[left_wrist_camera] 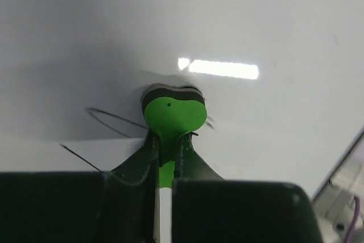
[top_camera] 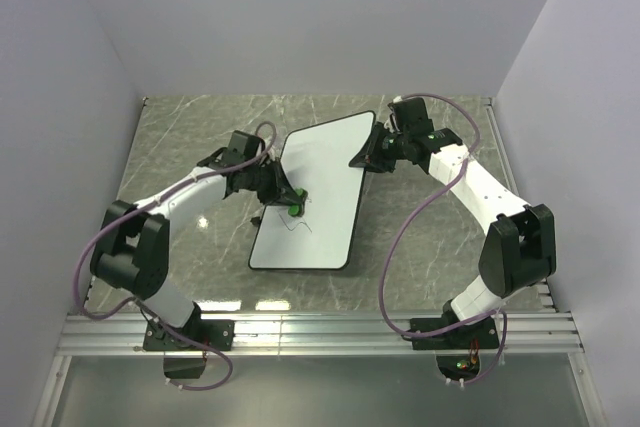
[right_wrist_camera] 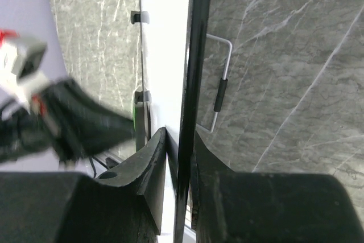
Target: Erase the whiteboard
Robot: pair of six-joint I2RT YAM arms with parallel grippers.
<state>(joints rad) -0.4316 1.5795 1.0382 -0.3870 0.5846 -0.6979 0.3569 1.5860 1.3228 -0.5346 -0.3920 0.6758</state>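
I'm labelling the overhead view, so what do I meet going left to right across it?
Left arm's elbow → left hand, shut on the green eraser → right hand, clamping the edge of the whiteboard → right arm's elbow.

The whiteboard (top_camera: 322,162) has a smooth, glossy white face that throws back bright reflections. Its thin black frame (right_wrist_camera: 196,38) shows a satin sheen. The counter (top_camera: 200,127) looks like polished grey-green marble with white veins. The green eraser (left_wrist_camera: 173,116) appears matt, of plastic or foam, with a dark felt-like band at its 12 o'clock end. The left hand (left_wrist_camera: 166,143) and right hand (right_wrist_camera: 181,138) are dark, matt moulded plastic. A bare metal wire loop (right_wrist_camera: 227,61) carries a black sleeve. Along the counter's 6 o'clock edge runs a ribbed, brushed-metal rail (top_camera: 320,332).
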